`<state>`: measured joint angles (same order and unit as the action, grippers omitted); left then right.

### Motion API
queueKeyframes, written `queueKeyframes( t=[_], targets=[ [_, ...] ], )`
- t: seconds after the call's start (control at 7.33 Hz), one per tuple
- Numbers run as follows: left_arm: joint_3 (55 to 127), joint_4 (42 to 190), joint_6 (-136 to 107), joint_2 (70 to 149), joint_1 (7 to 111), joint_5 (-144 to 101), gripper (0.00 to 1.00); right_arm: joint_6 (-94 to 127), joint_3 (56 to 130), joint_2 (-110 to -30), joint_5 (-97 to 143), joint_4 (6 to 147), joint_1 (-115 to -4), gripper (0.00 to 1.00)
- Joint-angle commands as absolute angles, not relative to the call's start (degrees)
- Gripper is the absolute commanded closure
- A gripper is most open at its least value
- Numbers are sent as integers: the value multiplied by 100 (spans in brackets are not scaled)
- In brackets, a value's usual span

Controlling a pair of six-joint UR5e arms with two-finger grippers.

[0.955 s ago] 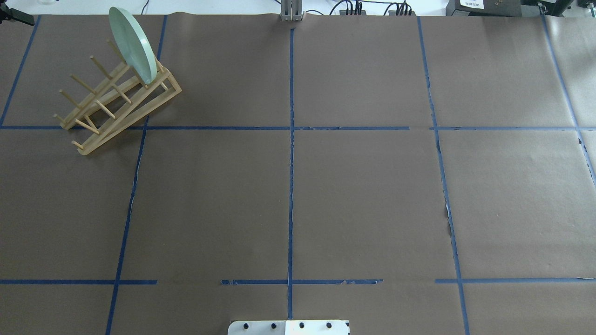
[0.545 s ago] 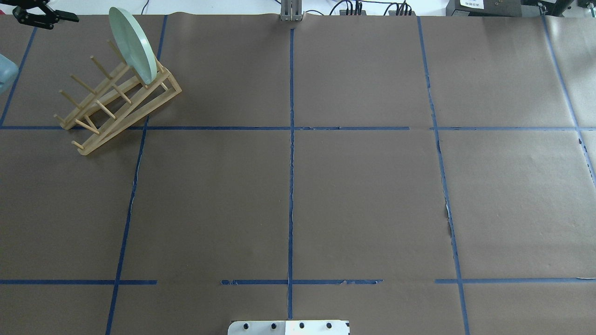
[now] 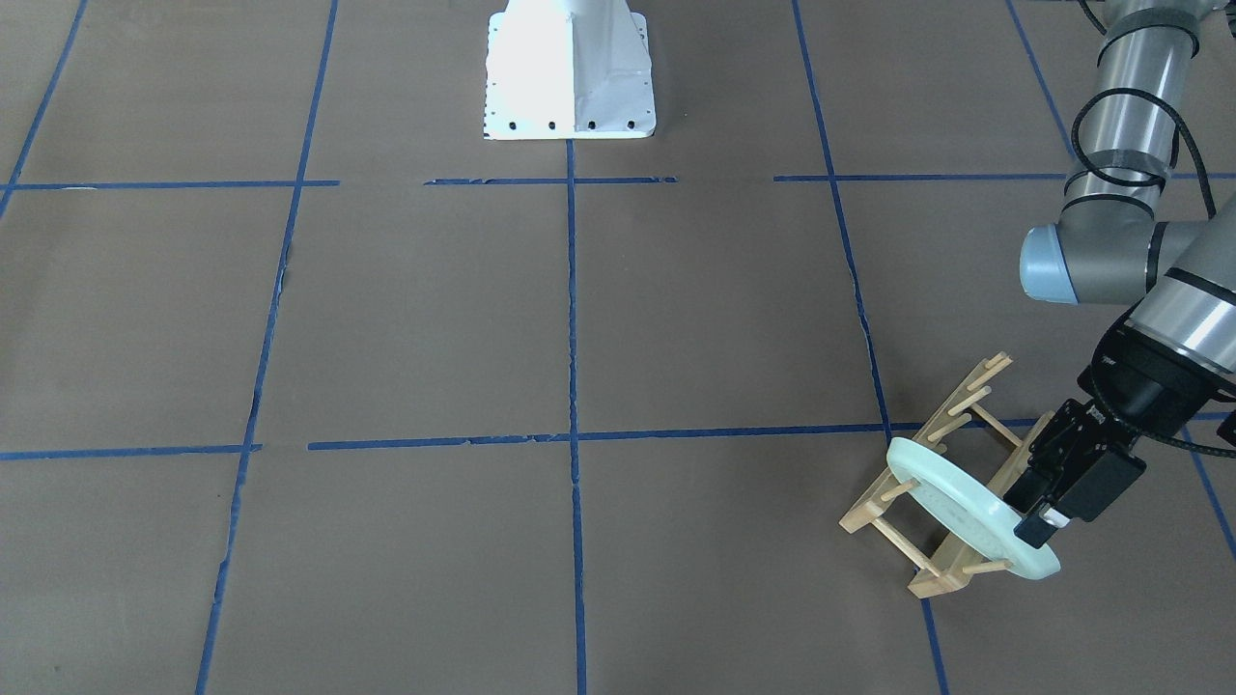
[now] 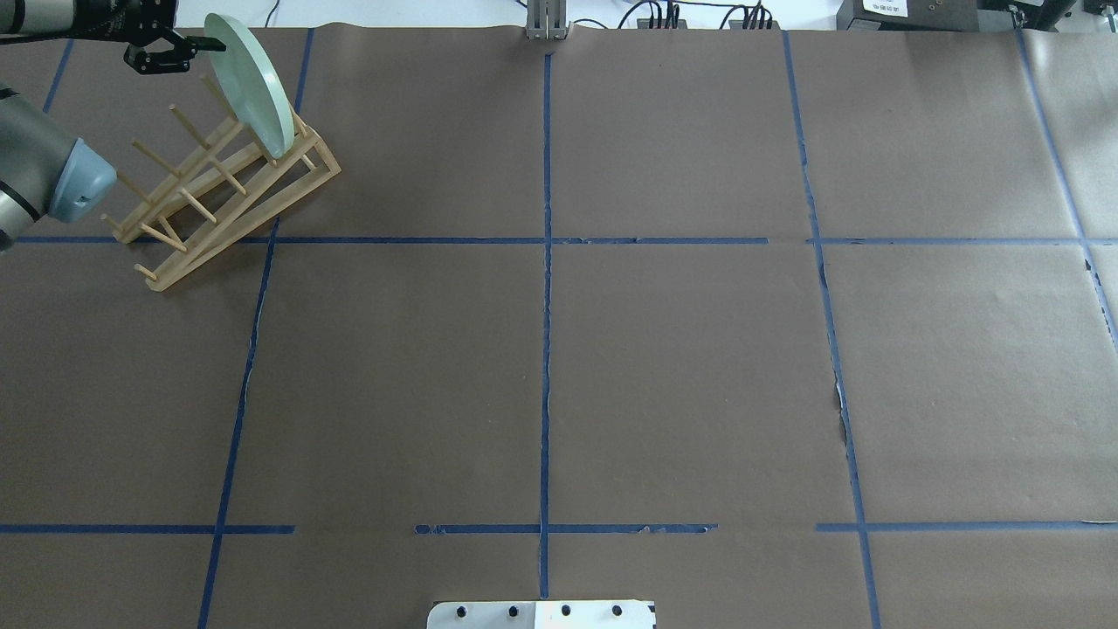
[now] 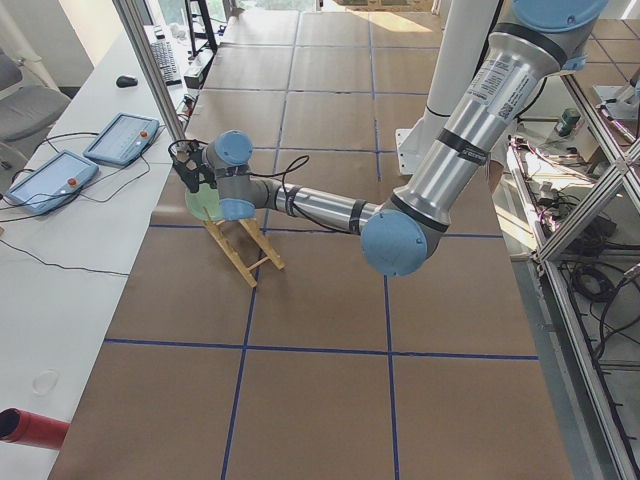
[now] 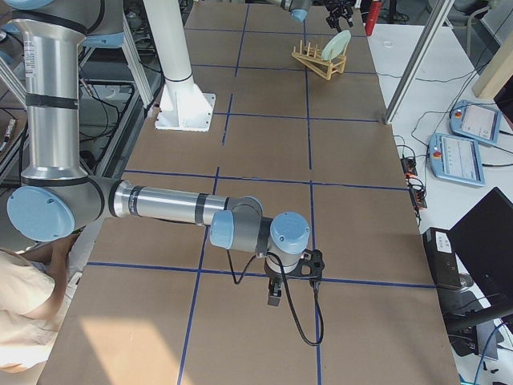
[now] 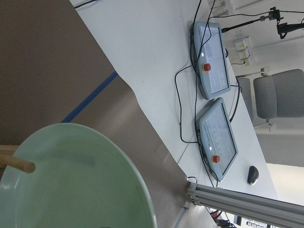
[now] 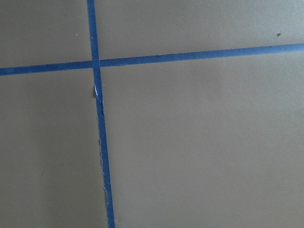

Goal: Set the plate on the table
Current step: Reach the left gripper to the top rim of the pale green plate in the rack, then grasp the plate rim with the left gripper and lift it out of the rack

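While the plate (image 4: 249, 83) stands tilted on edge in the wooden rack (image 4: 227, 192) at the table's (image 4: 681, 367) far left corner: left gripper (image 4: 194, 51), jaws spread beside its upper rim, grasping nothing. Right gripper (image 6: 274, 295), low over the table; wide open.

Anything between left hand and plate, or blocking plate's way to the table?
Nothing visible between the left hand and the plate. The plate stands among the pegs of the wooden rack, so it likely has to lift clear of them before reaching the table.
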<state>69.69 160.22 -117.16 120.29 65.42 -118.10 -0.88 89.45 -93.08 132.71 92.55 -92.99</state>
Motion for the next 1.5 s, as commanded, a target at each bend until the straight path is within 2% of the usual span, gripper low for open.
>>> queueKeyframes(
  t=[0.0, 0.14, 0.41, 0.95, 1.36],
  targets=[
    [6926, 16022, -11733, 12059, 6478, -11690, 58, -88, 8947, -9308, 13271, 9255, -9299, 0],
    [6926, 16022, -11725, 12059, 6486, -11689, 100, -88, 8947, -9308, 13271, 9255, -9299, 0],
    [7031, 16031, -11681, 12050, 6512, -11724, 100, -88, 8938, -9308, 13271, 9255, -9299, 0],
    [8092, 15822, -12476, 12067, 7022, -12549, 100, -88, 8947, -9308, 13271, 9255, -9299, 0],
    [8831, 13542, -12445, 12567, 6367, -12911, 100, -88, 8947, -9308, 13271, 9255, -9299, 0]
  ],
)
